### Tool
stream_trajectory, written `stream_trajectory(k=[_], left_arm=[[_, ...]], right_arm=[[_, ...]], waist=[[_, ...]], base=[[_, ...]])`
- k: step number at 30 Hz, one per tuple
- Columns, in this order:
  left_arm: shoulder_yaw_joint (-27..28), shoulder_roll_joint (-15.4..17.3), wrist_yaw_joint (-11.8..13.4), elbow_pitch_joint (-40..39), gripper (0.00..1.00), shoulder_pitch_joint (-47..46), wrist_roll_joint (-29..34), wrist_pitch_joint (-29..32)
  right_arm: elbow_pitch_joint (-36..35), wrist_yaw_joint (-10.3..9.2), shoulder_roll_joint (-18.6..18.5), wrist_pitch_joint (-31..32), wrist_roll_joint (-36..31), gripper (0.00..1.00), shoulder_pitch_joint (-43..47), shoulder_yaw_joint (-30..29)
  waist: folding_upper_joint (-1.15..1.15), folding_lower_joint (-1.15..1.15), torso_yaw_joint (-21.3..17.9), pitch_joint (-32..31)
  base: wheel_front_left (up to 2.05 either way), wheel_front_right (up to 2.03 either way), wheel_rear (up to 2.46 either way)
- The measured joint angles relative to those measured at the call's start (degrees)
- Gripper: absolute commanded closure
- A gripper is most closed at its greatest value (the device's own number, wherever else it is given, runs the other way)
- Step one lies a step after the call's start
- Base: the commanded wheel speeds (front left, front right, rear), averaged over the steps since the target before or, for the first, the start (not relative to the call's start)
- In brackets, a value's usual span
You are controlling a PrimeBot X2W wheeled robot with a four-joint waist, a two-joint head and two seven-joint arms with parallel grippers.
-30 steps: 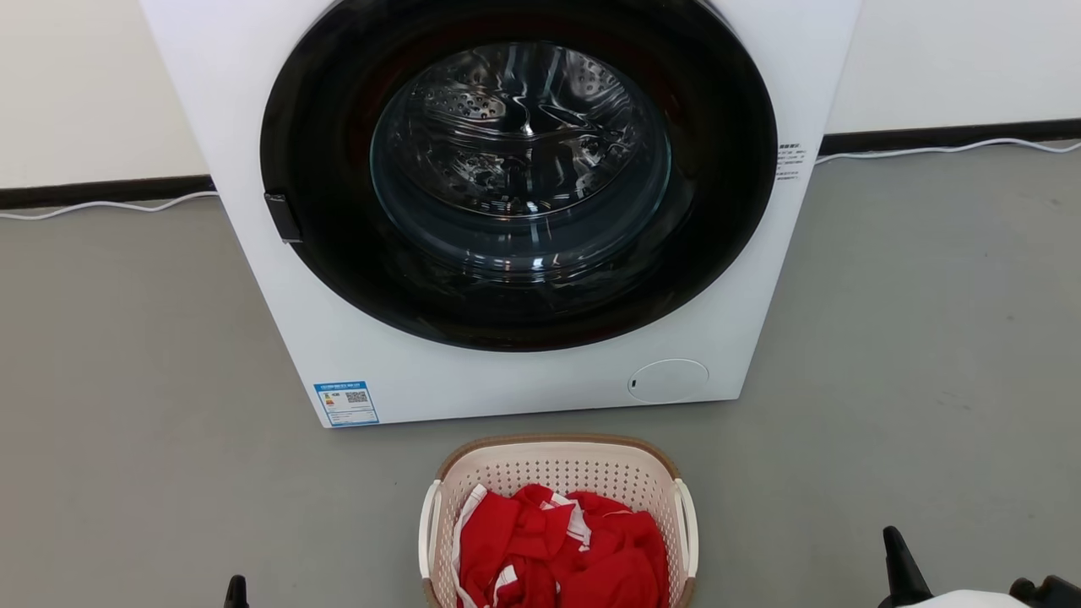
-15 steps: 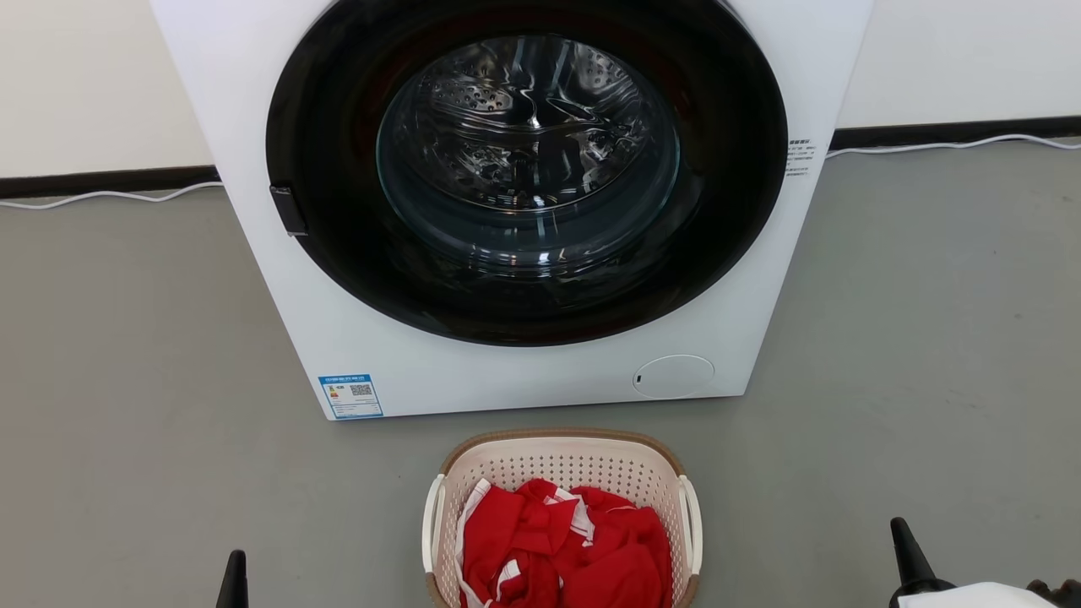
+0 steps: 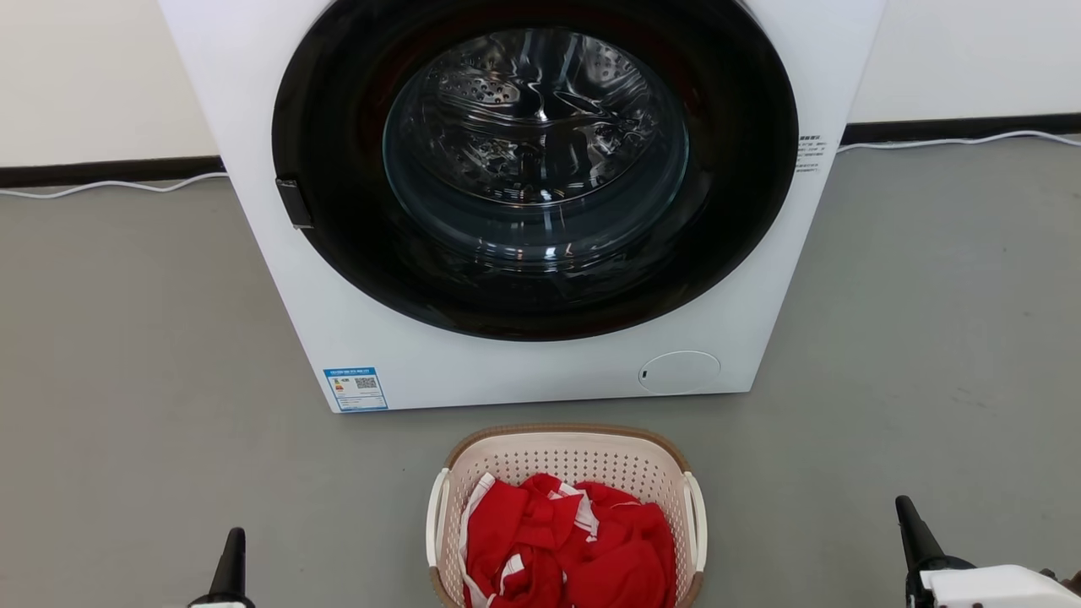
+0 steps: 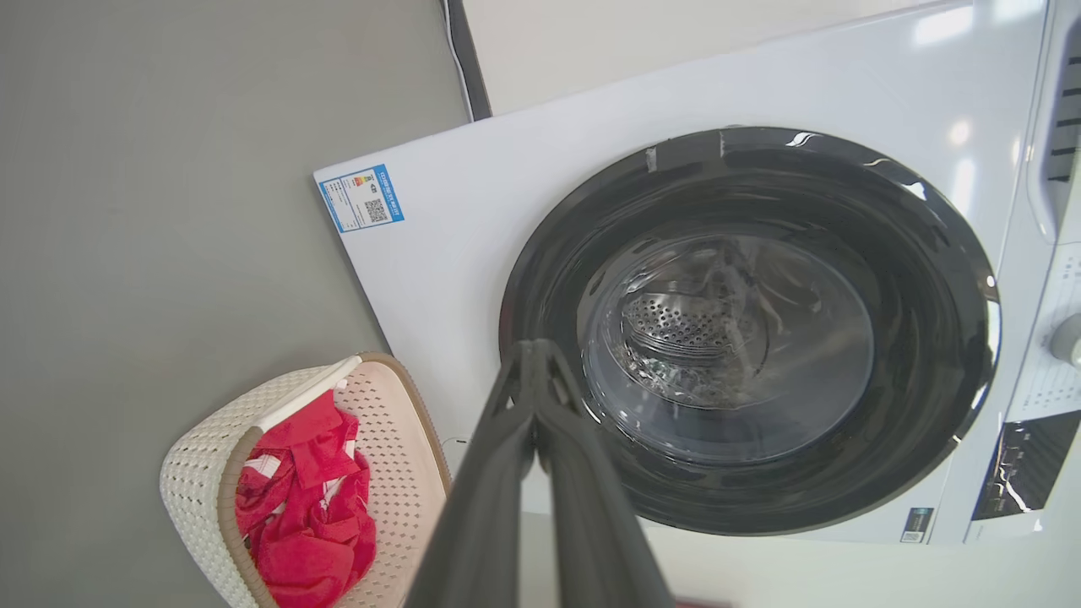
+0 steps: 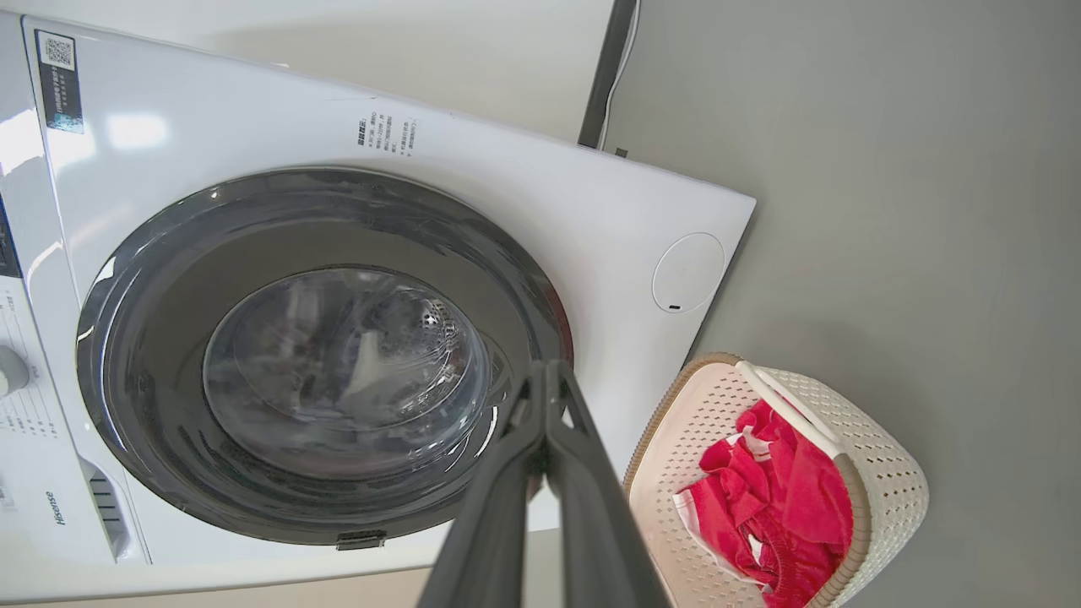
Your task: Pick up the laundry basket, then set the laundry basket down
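Note:
The laundry basket [image 3: 564,460] stands on the grey floor just before the washing machine, cream with a brown rim and white side handles, holding a red-and-white garment [image 3: 570,549]. It also shows in the left wrist view as the laundry basket [image 4: 203,460] and in the right wrist view as the laundry basket [image 5: 882,473]. My left gripper [image 3: 230,561] is at the lower left, well left of the basket, fingers shut together and empty. My right gripper [image 3: 910,523] is at the lower right, well right of it, shut and empty. Both pairs of fingertips meet, left gripper [image 4: 534,346] and right gripper [image 5: 549,365].
A white washing machine [image 3: 355,321] with a closed round dark glass door [image 3: 534,160] stands against the wall right behind the basket. A white cable [image 3: 110,187] runs along the black skirting. Open grey floor [image 3: 127,380] lies on both sides.
The head view has shifted, so machine and basket sit slightly higher and to the right. Both grippers reach further up into the picture. The basket rests as before.

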Motion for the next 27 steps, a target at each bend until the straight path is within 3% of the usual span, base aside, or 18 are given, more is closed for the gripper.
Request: stream_trajectory(k=[19, 27], left_arm=[[0.6, 0.2, -0.2, -1.2, 1.00, -3.0, -10.6, 3.0], [0.6, 0.2, -0.2, -1.3, 1.00, -3.2, -11.0, 3.3]], right_arm=[[-2.6, -0.10, -0.2, 3.1, 12.6, 1.00, -1.1, -1.7], [-2.8, -0.10, -0.2, 3.1, 13.0, 1.00, -1.1, -1.8]], waist=[[0.00, 0.00, 0.7, 0.7], [0.00, 0.00, 0.8, 0.7]], base=[[0.00, 0.00, 0.00], [0.00, 0.00, 0.00]])
